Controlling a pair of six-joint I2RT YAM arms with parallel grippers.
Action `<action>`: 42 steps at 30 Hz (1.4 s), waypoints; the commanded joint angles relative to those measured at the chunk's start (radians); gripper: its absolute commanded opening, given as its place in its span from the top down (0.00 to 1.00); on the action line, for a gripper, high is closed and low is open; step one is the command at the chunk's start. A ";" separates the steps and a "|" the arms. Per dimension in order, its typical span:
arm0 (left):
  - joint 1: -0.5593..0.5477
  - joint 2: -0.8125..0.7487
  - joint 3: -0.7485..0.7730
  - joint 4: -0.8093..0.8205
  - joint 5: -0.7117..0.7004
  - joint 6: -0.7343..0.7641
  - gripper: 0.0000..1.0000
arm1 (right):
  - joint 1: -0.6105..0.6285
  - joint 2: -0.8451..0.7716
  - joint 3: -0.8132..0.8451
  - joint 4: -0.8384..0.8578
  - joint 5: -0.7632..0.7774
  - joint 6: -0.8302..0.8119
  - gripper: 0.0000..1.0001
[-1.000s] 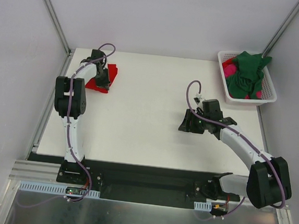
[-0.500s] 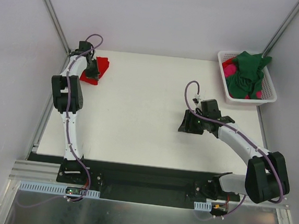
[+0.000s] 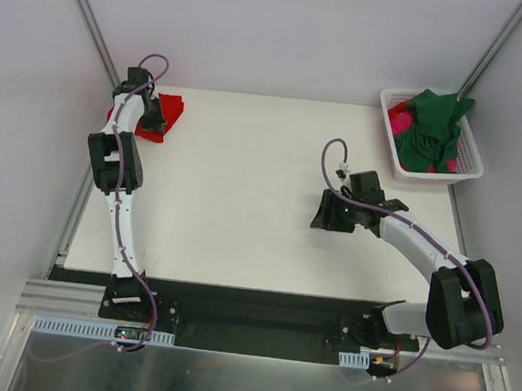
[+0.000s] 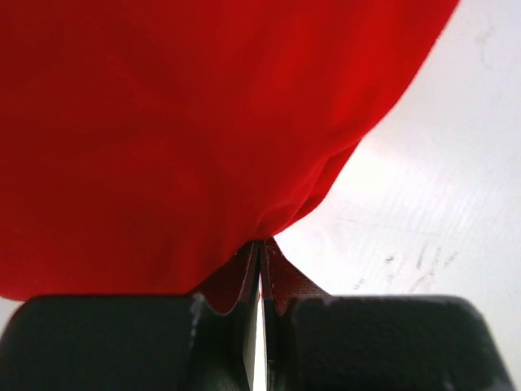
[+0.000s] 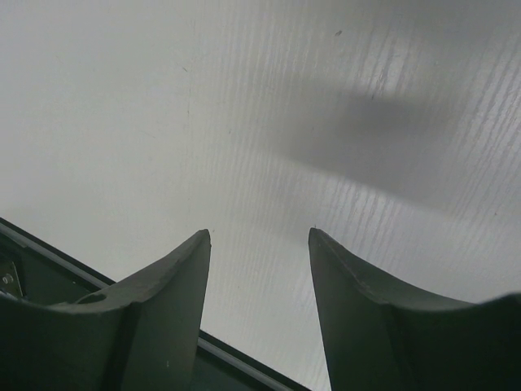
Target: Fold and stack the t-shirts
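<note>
Between left gripper [image 4: 259,273] jaws: red t-shirt [image 4: 163,122]

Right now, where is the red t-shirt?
In the top view the red t-shirt lies at the far left corner of the table, pinched in the left pincer, across from the white basket at the far right.

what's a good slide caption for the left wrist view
Left gripper shut on an edge of the red t-shirt, white table at right.
</note>
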 commanded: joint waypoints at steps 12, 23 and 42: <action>0.069 0.093 0.180 -0.027 0.045 -0.003 1.00 | -0.008 0.008 0.060 -0.042 0.017 -0.003 0.45; 0.064 0.154 0.247 -0.010 0.114 -0.020 1.00 | -0.006 0.012 0.064 -0.059 0.030 0.008 0.45; 0.046 0.031 0.142 0.149 0.223 -0.017 1.00 | -0.006 -0.030 0.070 -0.105 0.064 0.013 0.45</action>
